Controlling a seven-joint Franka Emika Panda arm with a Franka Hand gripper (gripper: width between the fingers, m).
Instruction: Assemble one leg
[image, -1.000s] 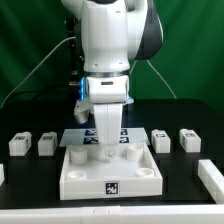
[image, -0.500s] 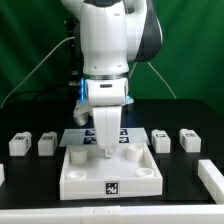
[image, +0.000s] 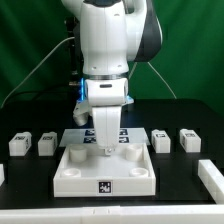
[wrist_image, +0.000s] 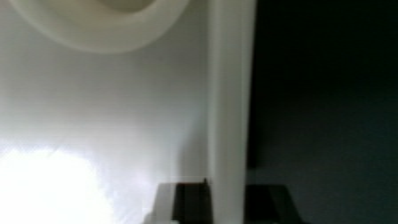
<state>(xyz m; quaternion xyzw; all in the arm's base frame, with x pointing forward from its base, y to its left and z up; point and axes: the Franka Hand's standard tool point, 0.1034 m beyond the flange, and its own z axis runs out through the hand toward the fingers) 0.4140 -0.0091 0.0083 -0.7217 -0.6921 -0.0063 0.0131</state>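
Note:
The four legs are small white tagged blocks on the black table: two on the exterior view's left (image: 18, 143) (image: 47, 144) and two on its right (image: 160, 140) (image: 189, 139). None is held. My gripper (image: 105, 150) is shut on the back edge of the large flat white square piece (image: 105, 180), which has round corner sockets. In the wrist view the gripper (wrist_image: 222, 202) has dark fingers (wrist_image: 185, 204) on both sides of the piece's thin white edge (wrist_image: 222, 100). One round socket (wrist_image: 134, 15) shows beside it.
The marker board (image: 76, 136) lies behind the square piece, partly hidden by the gripper. White blocks sit at the table's edges on the exterior view's far right (image: 211, 176) and far left (image: 2, 173). A white strip (image: 110, 215) runs along the front.
The square piece has shifted slightly toward the exterior view's left, and its front edge sits a little higher in the picture. The gripper has closed on its back edge. The legs have not moved.

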